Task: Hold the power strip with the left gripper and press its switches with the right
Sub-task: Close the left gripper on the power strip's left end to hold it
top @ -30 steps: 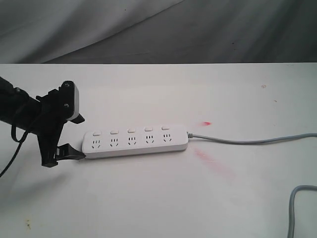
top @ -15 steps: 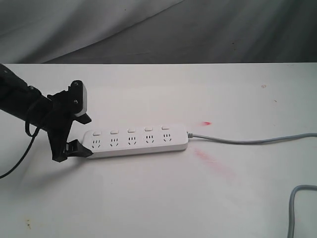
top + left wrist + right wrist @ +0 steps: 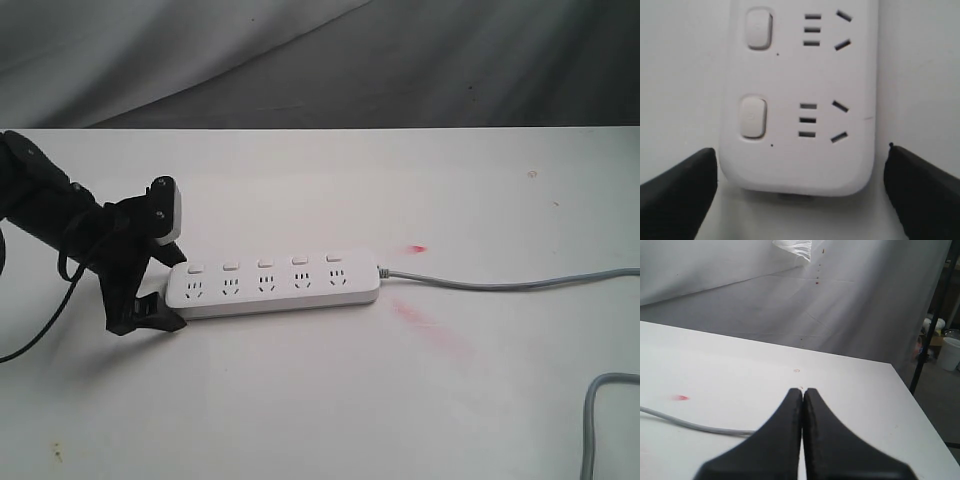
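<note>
The white power strip (image 3: 272, 284) lies flat on the table, its five switches (image 3: 264, 264) in a row along the far side and its grey cord (image 3: 500, 284) running off to the right. My left gripper (image 3: 170, 285) stands open at the strip's left end, one jaw on each long side. In the left wrist view the strip's rounded end (image 3: 797, 125) sits between the black fingertips (image 3: 685, 185), with a small gap on both sides. My right gripper (image 3: 803, 392) is shut and holds nothing; it hovers above the table and does not show in the exterior view.
Red smears (image 3: 432, 328) mark the table right of the strip. A second loop of grey cord (image 3: 600, 420) lies at the front right corner. In the right wrist view the table edge (image 3: 920, 410) drops off to a floor with a white bucket (image 3: 951, 353).
My left arm has moved down, bringing its open jaws around the strip's left end. The strip has stayed where it was.
</note>
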